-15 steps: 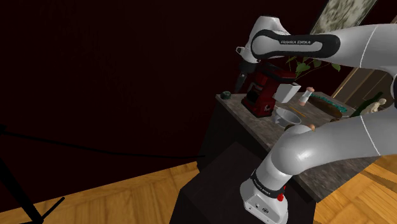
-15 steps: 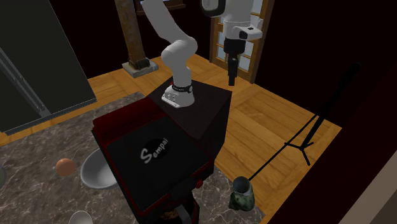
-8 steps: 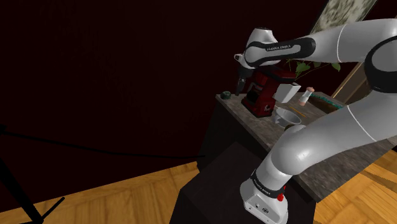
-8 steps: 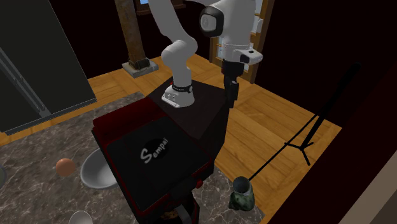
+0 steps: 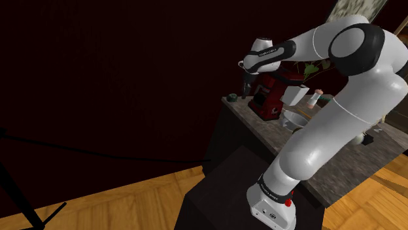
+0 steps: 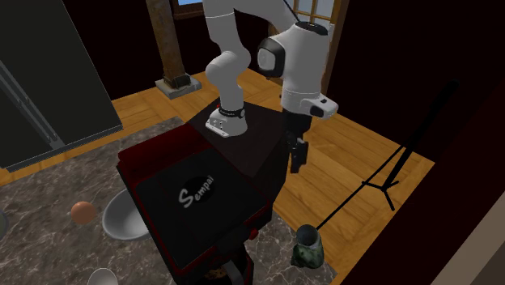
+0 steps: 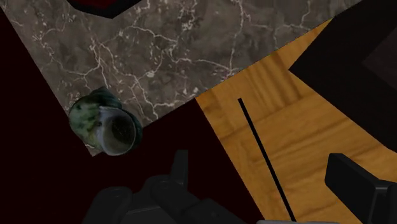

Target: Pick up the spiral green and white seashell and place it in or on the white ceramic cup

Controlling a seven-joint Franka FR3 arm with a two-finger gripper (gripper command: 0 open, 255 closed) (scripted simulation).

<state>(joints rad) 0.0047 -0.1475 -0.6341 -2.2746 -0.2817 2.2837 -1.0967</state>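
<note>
The green and white spiral seashell [image 7: 105,122] lies on the very corner of the dark marble counter [image 7: 191,51]. It also shows in the shoulder view [image 5: 231,98] and in the second exterior view [image 6: 307,245]. My gripper [image 7: 267,181] is open and empty. It hangs above the floor just off that corner, beside and above the seashell [image 5: 243,86] [image 6: 297,155]. A white cup [image 5: 293,96] stands farther along the counter, partly hidden behind a red machine.
The dark red machine [image 5: 271,95] [image 6: 198,202] stands on the counter close behind the shell. Beside it are a pale bowl [image 6: 121,219] and an orange ball [image 6: 82,212]. A black tripod [image 6: 396,162] stands on the wooden floor beyond the corner.
The arm has swung down and forward. The gripper has dropped from high above the stand to just off the counter corner, nearer the seashell. The shell has not moved.
</note>
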